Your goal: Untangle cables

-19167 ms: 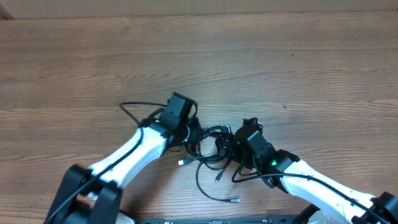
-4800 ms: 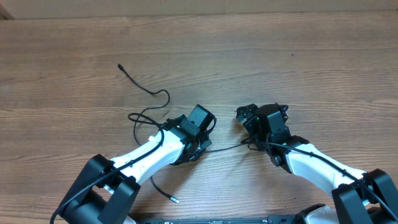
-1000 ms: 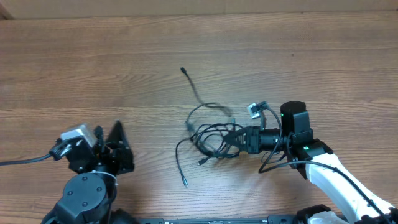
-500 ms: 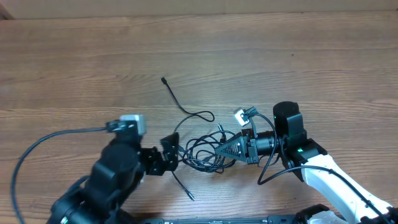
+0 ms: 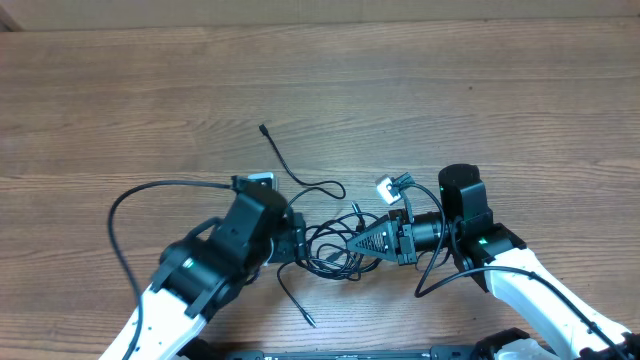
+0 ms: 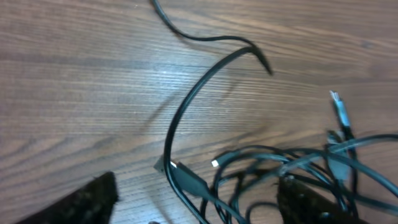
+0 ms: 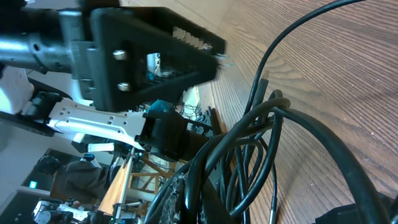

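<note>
Tangle of cables (image 5: 335,248) hangs above the wooden table (image 5: 470,90), between the two grippers. Right gripper (image 5: 358,243) enters the tangle from its right side, fingers pinched together on a strand. Left gripper (image 5: 297,244) sits at the tangle's left edge, fingers (image 6: 87,199) spread wide apart with loops between them and nothing clamped. One loose plug end (image 5: 264,129) trails above-left of the tangle, well apart from it — another tail (image 5: 310,322) ends below it.
</note>
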